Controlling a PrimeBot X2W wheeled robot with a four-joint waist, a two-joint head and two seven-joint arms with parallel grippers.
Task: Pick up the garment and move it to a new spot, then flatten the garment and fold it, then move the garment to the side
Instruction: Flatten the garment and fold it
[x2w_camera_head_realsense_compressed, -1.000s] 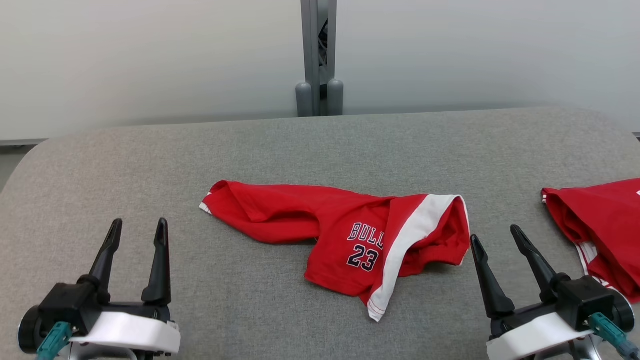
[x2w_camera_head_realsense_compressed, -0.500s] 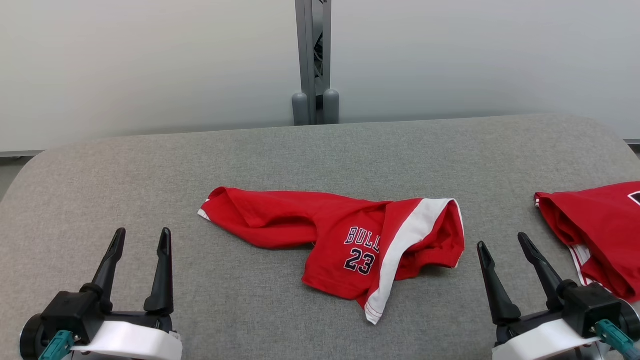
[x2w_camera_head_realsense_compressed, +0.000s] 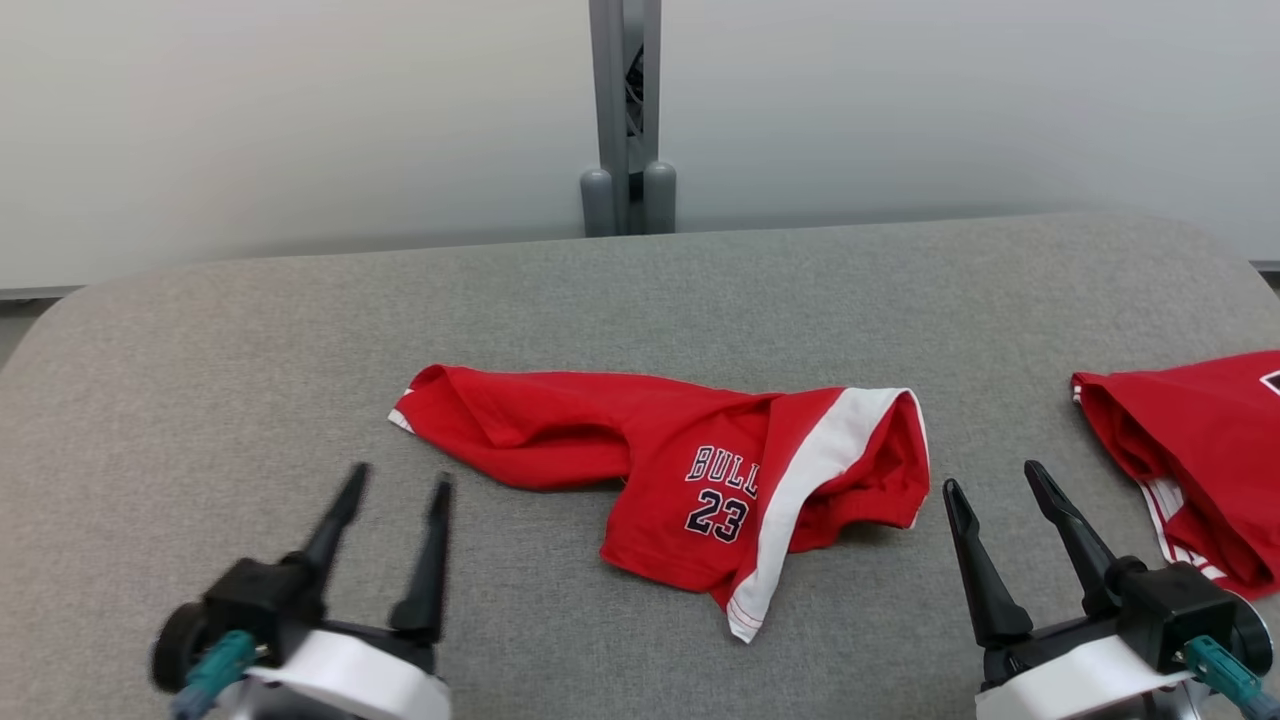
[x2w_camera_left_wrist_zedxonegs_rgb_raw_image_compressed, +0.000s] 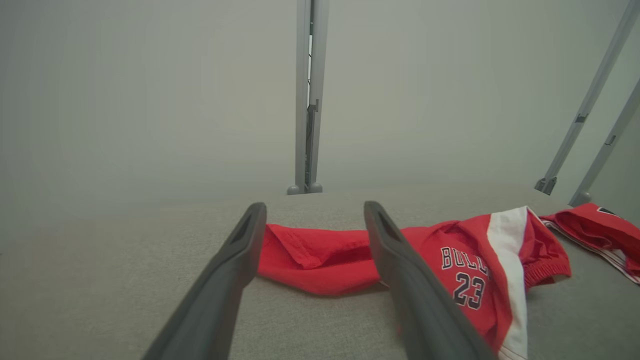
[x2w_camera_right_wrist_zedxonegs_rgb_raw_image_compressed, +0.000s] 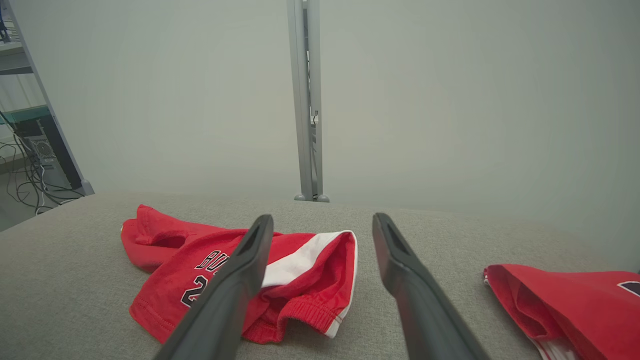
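Observation:
A crumpled red garment (x2w_camera_head_realsense_compressed: 680, 470) with a white side stripe and "BULLS 23" print lies mid-table on the grey cloth surface. My left gripper (x2w_camera_head_realsense_compressed: 398, 482) is open just short of the garment's left end, nothing between its fingers. In the left wrist view the garment (x2w_camera_left_wrist_zedxonegs_rgb_raw_image_compressed: 325, 255) lies ahead of my open left gripper (x2w_camera_left_wrist_zedxonegs_rgb_raw_image_compressed: 312, 210). My right gripper (x2w_camera_head_realsense_compressed: 990, 480) stands open just right of the garment's waistband end, empty. The right wrist view shows the garment (x2w_camera_right_wrist_zedxonegs_rgb_raw_image_compressed: 300, 280) ahead and to the left of the open right gripper (x2w_camera_right_wrist_zedxonegs_rgb_raw_image_compressed: 322, 222).
A second red garment (x2w_camera_head_realsense_compressed: 1200, 450) lies at the table's right edge, close to my right gripper. A grey post (x2w_camera_head_realsense_compressed: 625, 110) stands behind the table (x2w_camera_head_realsense_compressed: 200, 380) against a pale wall. A shelf frame with cables (x2w_camera_right_wrist_zedxonegs_rgb_raw_image_compressed: 30, 150) stands beyond the table's left end.
My left gripper has moved right toward the garment's left end, blurred in motion. The right gripper has held its place. The camera shifted slightly.

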